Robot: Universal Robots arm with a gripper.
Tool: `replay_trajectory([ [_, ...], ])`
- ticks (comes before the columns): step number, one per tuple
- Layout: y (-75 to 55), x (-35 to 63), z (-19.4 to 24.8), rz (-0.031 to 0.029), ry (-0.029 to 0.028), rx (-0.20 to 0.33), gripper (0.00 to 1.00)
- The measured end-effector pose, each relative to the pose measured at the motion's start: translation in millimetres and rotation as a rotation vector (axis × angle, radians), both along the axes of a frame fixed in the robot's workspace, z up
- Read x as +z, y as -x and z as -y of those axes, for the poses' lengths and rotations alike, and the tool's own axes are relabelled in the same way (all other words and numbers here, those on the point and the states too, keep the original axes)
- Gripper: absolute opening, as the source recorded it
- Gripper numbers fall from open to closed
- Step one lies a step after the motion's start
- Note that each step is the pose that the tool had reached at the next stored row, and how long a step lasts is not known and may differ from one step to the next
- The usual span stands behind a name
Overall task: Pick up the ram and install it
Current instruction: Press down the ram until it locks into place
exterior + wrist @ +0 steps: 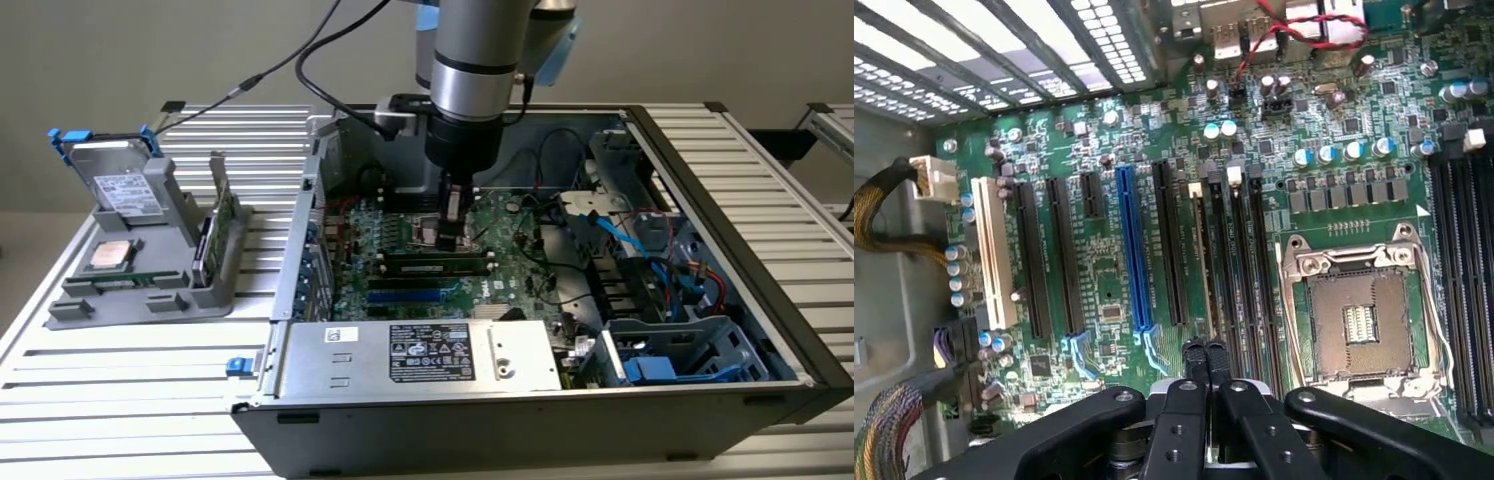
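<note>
The ram (434,266) lies as a long dark stick with a green edge in a memory slot of the motherboard (514,235), inside the open computer case. In the wrist view it appears edge-on as a thin tan line (1200,265) along one slot. My gripper (451,240) points straight down into the case, just above the middle of the stick. Its two black fingertips (1194,350) are pressed together, so the gripper (1205,350) is shut with nothing visible between them. I cannot tell whether the tips touch the stick.
The empty processor socket (1359,325) sits beside the memory slots. A power supply (420,355) and blue cables (641,235) crowd the case. On the exterior view's left, a grey rack (147,270) holds a boxy drive (120,185), a square chip (107,256) and an upright thin board (207,248).
</note>
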State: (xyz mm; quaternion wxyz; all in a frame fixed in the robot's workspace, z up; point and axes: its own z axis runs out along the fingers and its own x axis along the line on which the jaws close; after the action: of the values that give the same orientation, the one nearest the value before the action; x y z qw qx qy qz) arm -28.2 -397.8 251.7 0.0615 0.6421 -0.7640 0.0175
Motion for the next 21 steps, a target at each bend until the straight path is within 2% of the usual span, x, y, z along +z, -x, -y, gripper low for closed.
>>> replay_trajectory([
  [12, 0.0, -0.7, 0.0, 0.0000, 0.0000, -0.200, 0.10],
  [21, 0.0, -6.2, 0.1, 0.0023, 0.0009, -0.331, 0.10],
])
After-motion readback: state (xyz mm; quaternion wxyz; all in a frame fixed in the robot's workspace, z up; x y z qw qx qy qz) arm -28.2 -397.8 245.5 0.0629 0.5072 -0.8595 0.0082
